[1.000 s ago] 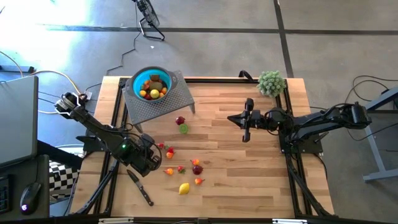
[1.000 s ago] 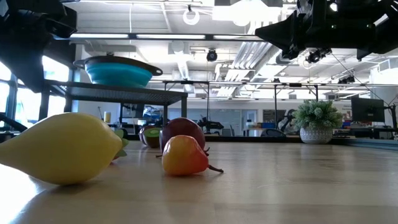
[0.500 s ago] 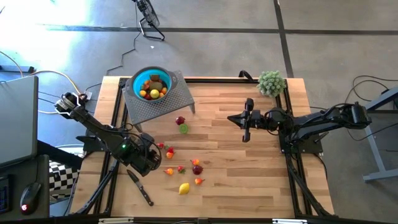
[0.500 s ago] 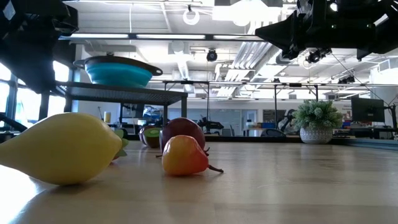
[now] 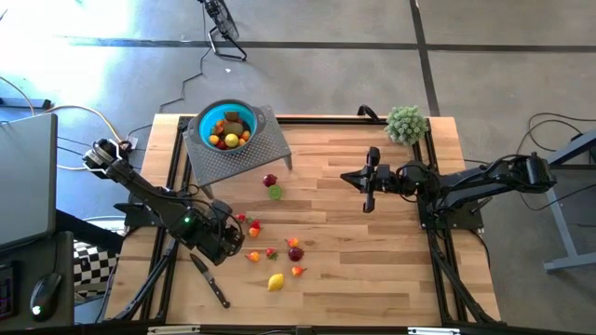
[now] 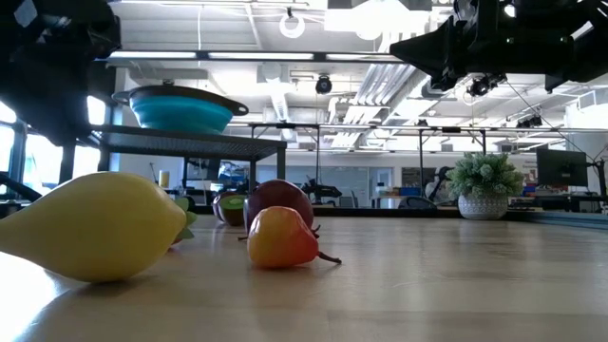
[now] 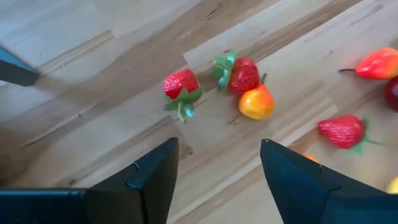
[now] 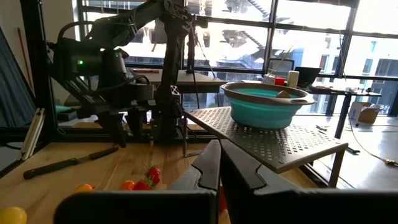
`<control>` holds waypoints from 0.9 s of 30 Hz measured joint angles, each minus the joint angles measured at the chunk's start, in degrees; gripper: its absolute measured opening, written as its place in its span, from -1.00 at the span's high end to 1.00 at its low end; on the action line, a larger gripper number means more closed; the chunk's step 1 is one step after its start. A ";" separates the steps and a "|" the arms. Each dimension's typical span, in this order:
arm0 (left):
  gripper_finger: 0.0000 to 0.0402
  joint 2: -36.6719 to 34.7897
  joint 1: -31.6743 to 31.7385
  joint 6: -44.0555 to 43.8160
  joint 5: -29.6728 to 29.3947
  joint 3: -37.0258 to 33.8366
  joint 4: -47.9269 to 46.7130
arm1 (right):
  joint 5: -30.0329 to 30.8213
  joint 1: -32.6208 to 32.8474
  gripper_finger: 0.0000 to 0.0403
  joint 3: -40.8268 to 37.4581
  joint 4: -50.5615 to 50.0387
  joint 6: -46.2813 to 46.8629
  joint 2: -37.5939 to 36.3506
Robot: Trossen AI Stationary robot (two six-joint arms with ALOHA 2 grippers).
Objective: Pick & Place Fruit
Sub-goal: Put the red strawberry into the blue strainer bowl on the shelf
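Several small fruits lie loose on the wooden table. In the left wrist view these are two strawberries [image 7: 180, 84] [image 7: 244, 73], a small orange one [image 7: 256, 104] and another strawberry [image 7: 342, 130]. My left gripper [image 7: 217, 180] [image 5: 230, 242] hangs open above them, pointing steeply down, with bare wood between its fingers. A yellow lemon [image 5: 276, 281] [image 6: 95, 223] and a maroon fruit [image 5: 295, 252] rest nearer the front. The teal bowl [image 5: 226, 128] holds several fruits and stands on a perforated metal stand [image 5: 251, 154]. My right gripper [image 8: 217, 165] [image 5: 346, 177] waits shut, held level at mid-table.
A black-handled knife [image 5: 209, 279] lies on the table just in front of my left gripper. A fuzzy green plant ball [image 5: 406, 123] sits at the far right corner. A red and a lime green fruit [image 5: 272, 186] lie near the stand. Bare wood stretches across the right half.
My left gripper has opened in place: in the low view its dark outline at the upper left reaches slightly farther right. No fruit has moved.
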 joint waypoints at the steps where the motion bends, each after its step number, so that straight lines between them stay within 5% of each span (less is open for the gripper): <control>1: -0.11 0.49 0.00 -0.32 0.02 0.00 -0.25 | -0.02 0.02 0.99 0.00 -0.01 0.00 0.00; 27: -0.11 6.83 4.27 -3.18 -0.48 -0.02 -0.40 | -0.02 0.02 0.99 0.00 0.01 0.00 0.00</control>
